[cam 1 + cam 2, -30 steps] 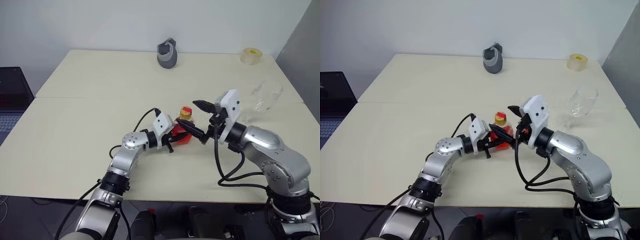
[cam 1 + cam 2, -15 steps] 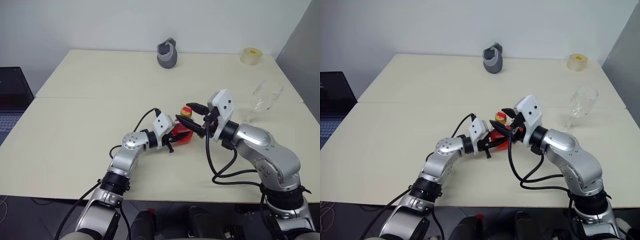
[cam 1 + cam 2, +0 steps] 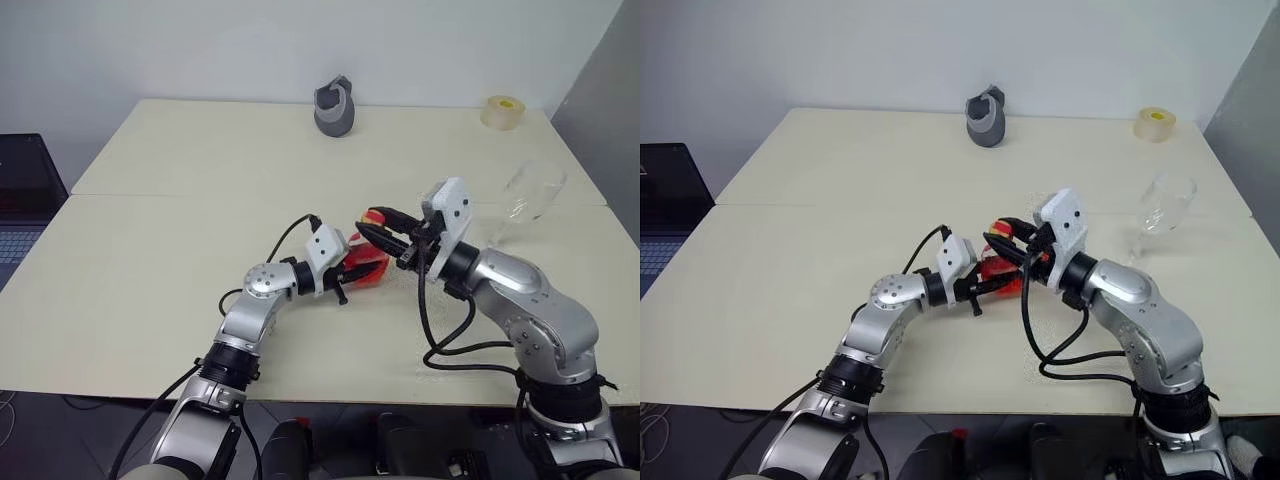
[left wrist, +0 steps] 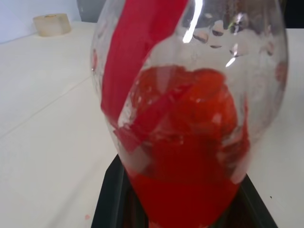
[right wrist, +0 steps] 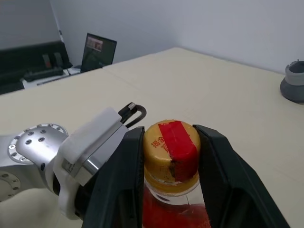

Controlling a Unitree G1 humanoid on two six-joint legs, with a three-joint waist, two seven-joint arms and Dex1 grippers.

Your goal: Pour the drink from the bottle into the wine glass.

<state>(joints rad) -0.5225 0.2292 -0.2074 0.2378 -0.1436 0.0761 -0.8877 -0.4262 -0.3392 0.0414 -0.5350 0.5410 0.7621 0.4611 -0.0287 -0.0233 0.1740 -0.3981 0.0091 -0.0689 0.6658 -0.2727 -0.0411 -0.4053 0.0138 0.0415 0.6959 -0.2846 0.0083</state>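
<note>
The bottle (image 3: 366, 271) stands near the middle of the table, a small clear one with bright red drink (image 4: 190, 190) in its rounded body. My left gripper (image 3: 352, 273) is shut on that body from the left side. My right gripper (image 5: 171, 142) comes in from the right and is shut on the yellow cap (image 5: 167, 151) with a red centre, one black finger (image 5: 127, 164) on each side. The wine glass (image 3: 529, 193) stands upright and clear at the right of the table, apart from both arms.
A grey cup-like object (image 3: 335, 107) sits at the table's back middle and a roll of tape (image 3: 503, 111) at the back right. A laptop (image 3: 20, 195) lies off the table's left edge. A seam (image 3: 200, 195) runs across the tabletop.
My right gripper has come in from the right over the bottle's top and its wide-open fingers have closed on the cap. The left gripper and the bottle have stayed put.
</note>
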